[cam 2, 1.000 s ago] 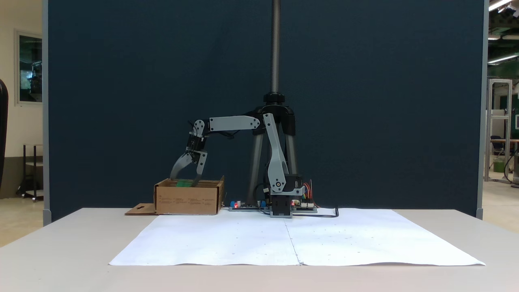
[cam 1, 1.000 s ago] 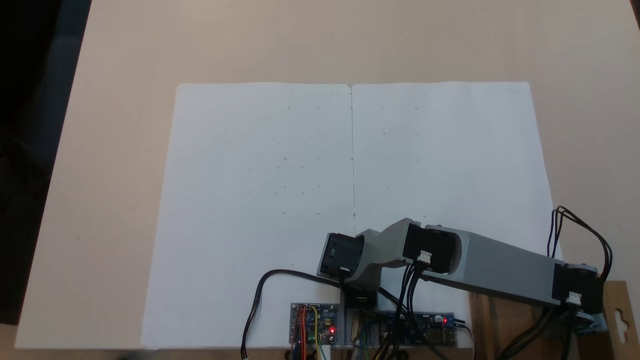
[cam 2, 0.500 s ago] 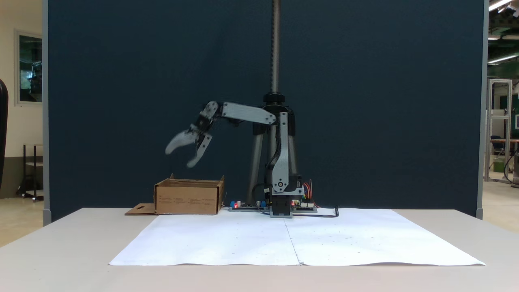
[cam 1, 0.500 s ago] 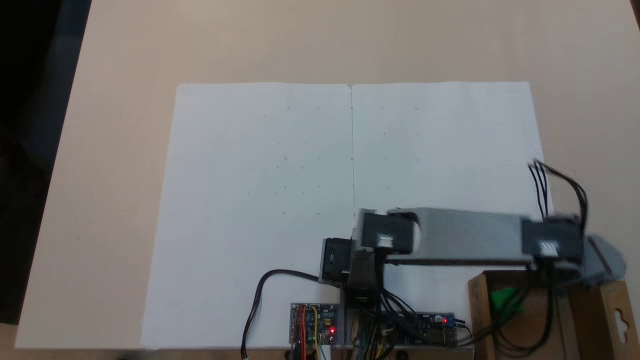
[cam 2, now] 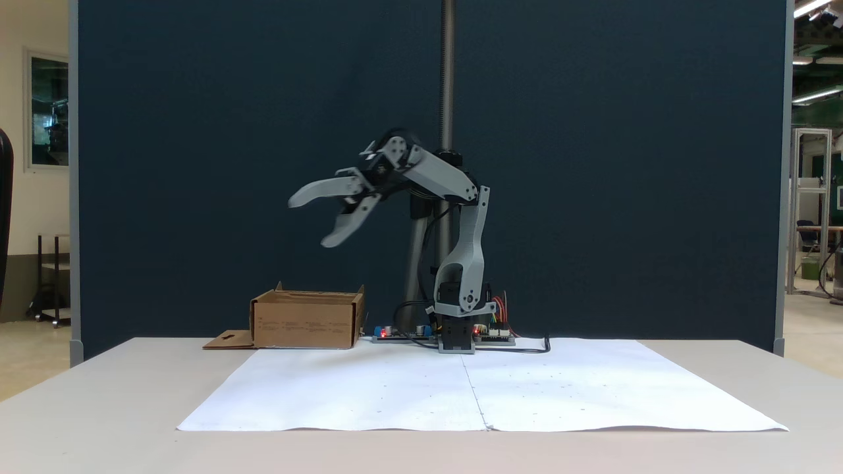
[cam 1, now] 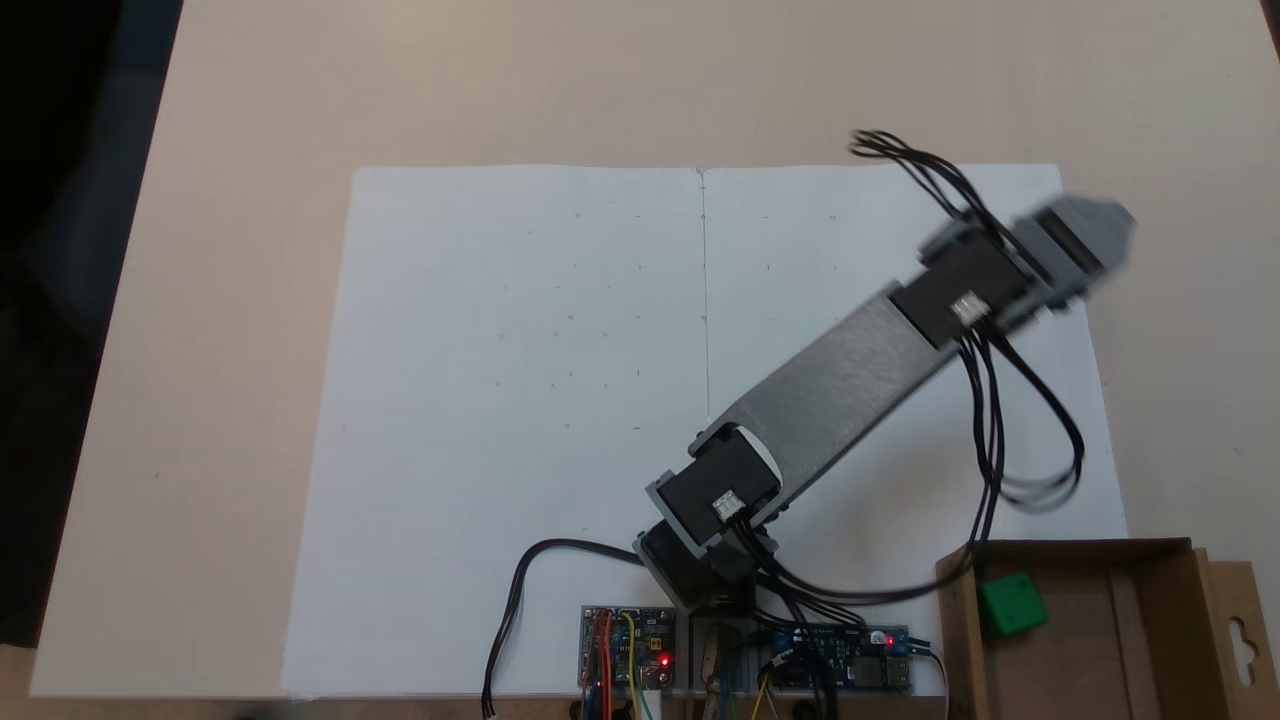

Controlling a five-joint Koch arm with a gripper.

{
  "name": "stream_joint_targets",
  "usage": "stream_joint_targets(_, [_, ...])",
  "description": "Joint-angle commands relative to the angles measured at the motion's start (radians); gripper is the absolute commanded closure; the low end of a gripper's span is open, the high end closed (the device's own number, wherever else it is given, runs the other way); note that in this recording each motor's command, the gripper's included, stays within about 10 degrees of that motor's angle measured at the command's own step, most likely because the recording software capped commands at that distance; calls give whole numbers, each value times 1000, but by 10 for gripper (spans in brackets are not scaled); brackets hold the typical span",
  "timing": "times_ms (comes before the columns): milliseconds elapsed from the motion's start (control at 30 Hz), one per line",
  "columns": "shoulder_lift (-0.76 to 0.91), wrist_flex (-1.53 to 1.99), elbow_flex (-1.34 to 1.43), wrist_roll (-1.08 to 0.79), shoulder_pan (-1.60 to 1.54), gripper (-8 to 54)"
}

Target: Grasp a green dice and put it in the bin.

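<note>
Jaws partly open, empty; grey plastic gripper (cam 2: 309, 220) high above table. Small solid green dice (cam 1: 1012, 604) lies inside shallow brown cardboard bin (cam 1: 1165, 640). Likely light, rigid, slick; pinch opposite flat faces.

Bin (cam 1: 1150, 560) mouth unobstructed from above; gripper (cam 2: 309, 220) high above, seemingly clear of walls; white paper (cam 1: 520, 400) bare
</note>
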Motion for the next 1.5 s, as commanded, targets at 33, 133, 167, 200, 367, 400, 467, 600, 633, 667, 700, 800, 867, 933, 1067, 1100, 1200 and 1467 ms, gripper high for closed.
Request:
stream_joint_targets(33, [28,-48,23,83,-141,18])
stream_joint_targets(133, [49,-161,176,83,-272,14])
stream_joint_targets(167, [64,-218,241,81,-310,11])
stream_joint_targets(200, [77,-251,305,81,-347,12])
stream_joint_targets(367, [144,-435,588,78,-526,13])
stream_joint_targets(400, [158,-471,644,78,-558,15])
stream_joint_targets(467, [181,-549,741,75,-626,17])
stream_joint_targets(600, [212,-702,897,75,-718,16])
stream_joint_targets(633, [230,-736,934,74,-736,16])
stream_joint_targets(667, [242,-776,973,74,-756,15])
stream_joint_targets(700, [262,-810,1012,74,-770,15])
stream_joint_targets(800, [311,-912,1126,67,-813,15])
stream_joint_targets(867, [339,-986,1198,67,-824,15])
stream_joint_targets(933, [364,-1057,1261,67,-827,14])
stream_joint_targets(1067, [433,-1187,1370,71,-824,10])
stream_joint_targets(1100, [453,-1219,1404,71,-825,11])
stream_joint_targets(1200, [499,-1319,1494,71,-825,10])
stream_joint_targets(1467, [620,-1578,1651,69,-873,10])
